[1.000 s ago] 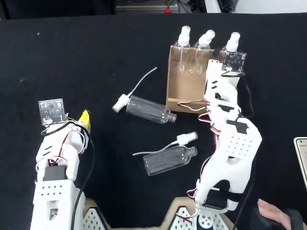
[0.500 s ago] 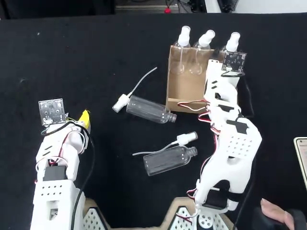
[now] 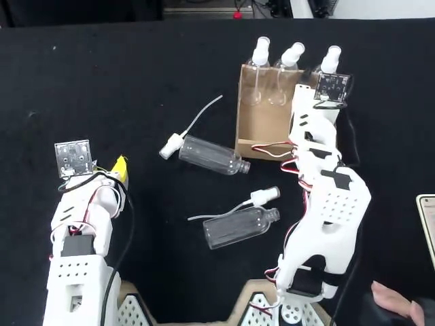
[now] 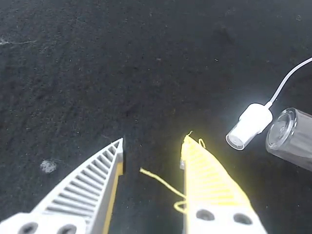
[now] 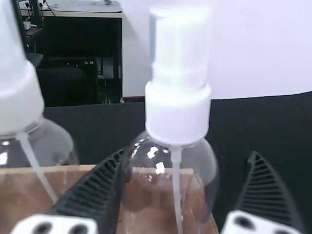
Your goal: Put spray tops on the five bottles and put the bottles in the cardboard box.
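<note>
The cardboard box (image 3: pixel 262 129) lies at the back right of the black table. Three bottles with white spray tops (image 3: pixel 260 51) (image 3: pixel 292 54) (image 3: pixel 331 60) stand along its far side. My right gripper (image 5: pixel 187 156) is open around the rightmost bottle (image 5: pixel 173 165), whose spray top (image 5: pixel 179 83) rises above the fingers. Two uncapped bottles lie on the table: one (image 3: pixel 211 155) with a loose spray top (image 3: pixel 172 145) beside its base, the other (image 3: pixel 241 227) with a spray top (image 3: pixel 264 196) next to its neck. My left gripper (image 4: pixel 153 141) is open and empty over bare table, left of the first loose spray top (image 4: pixel 248 126).
The right arm (image 3: pixel 319 149) stretches over the box's right side. A flat pale object (image 3: pixel 427 217) lies at the table's right edge. Bare black table surrounds the left arm (image 3: pixel 85 217).
</note>
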